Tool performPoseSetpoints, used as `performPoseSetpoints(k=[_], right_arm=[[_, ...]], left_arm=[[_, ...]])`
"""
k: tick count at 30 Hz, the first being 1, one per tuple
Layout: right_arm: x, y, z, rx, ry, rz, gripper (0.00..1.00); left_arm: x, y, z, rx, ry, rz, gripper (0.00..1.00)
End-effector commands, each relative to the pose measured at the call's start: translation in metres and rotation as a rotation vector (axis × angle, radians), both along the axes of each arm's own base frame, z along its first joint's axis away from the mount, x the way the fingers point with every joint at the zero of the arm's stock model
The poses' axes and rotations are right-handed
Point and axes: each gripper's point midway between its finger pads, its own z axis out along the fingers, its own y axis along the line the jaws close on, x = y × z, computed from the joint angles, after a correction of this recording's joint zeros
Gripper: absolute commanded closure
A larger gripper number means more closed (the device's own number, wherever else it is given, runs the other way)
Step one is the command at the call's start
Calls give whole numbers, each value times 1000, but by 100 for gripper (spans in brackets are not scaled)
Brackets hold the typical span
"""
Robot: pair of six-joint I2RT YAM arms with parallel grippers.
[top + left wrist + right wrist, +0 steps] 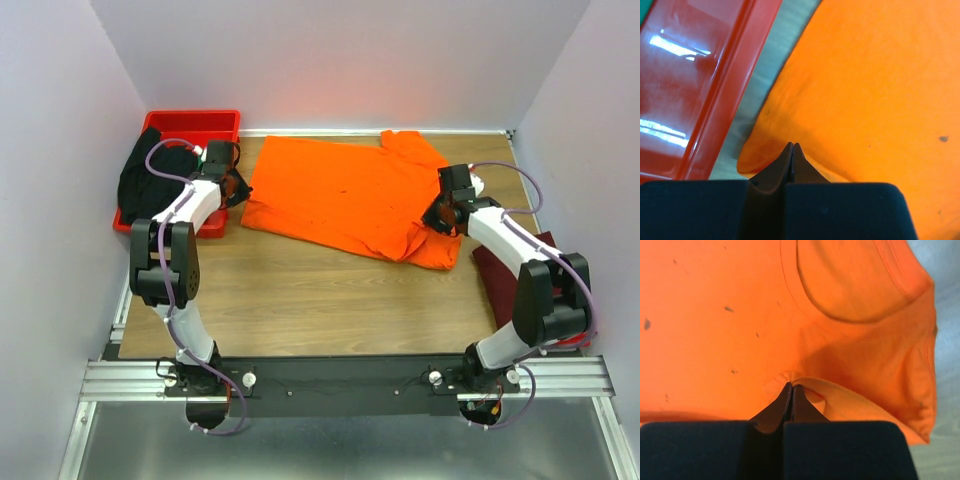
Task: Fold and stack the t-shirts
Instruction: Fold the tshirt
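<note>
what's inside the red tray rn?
A black t-shirt fills the left side of the red tray, spilling over its left rim. Bare floor shows at the back right. Anything under the shirt or the left arm is hidden.

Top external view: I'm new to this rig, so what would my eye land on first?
A bright orange t-shirt lies spread across the middle of the table. Both grippers are shut on it, the left gripper at its edge beside the red tray, the right gripper at its collar end. A black t-shirt drapes over that tray, back left.
</note>
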Motion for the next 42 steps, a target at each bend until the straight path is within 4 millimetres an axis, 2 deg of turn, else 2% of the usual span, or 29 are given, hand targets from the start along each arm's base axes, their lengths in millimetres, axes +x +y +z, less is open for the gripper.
performPoseSetpoints(k=[1,3,8,11,16,22,28,29,33,42], right_arm=[[24,-5,8,54,-50,14,100],[29,-10,9,74,-62,3,100],[43,-23,10,109,-85,-22,99],[48,-29,6,126,-83,-39,100],[53,-40,11,152,-116,-82,100],[61,-47,18,171,-150,-116,100],[63,-46,16,183,-160,-119,99],[64,-55,16,183,-164,-142,100],[66,-62,18,184,-179,-160,100],[71,-62,19,228,-192,-149,100]], left_arm=[[15,3,7,2,-5,29,100],[21,3,12,5,-16,32,100],[33,5,11,14,-14,47,100],[36,7,10,21,-12,53,100],[39,9,10,37,-19,56,100],[43,7,2,32,-10,43,100],[51,8,4,40,-18,47,100],[52,8,5,43,-17,47,100],[55,8,7,41,-26,46,100],[60,7,4,39,-26,50,100]])
